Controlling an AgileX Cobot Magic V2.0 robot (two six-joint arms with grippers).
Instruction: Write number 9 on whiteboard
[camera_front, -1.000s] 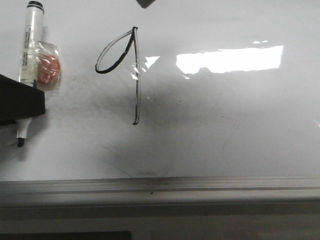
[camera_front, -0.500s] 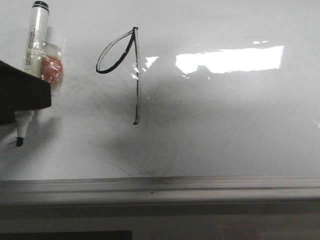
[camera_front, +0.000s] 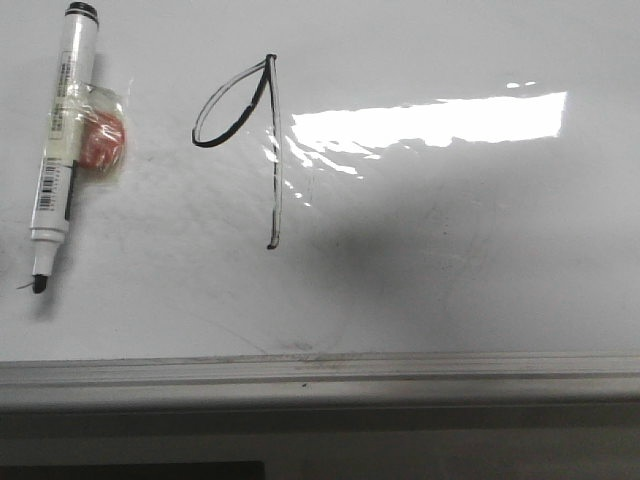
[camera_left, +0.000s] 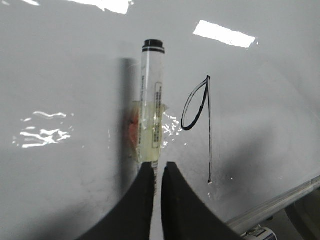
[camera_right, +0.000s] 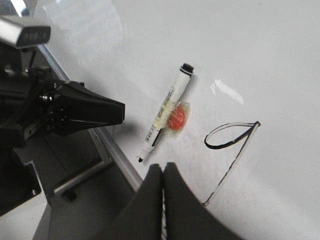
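Front view: the number 9 (camera_front: 255, 140) sits upper centre on the whiteboard (camera_front: 450, 260), a marker (camera_front: 58, 140) lying at upper left. Left wrist view: the left fingers (camera_left: 150, 185) are nearly closed, empty. Right wrist view: the right fingers (camera_right: 152, 200) are pressed together, empty.
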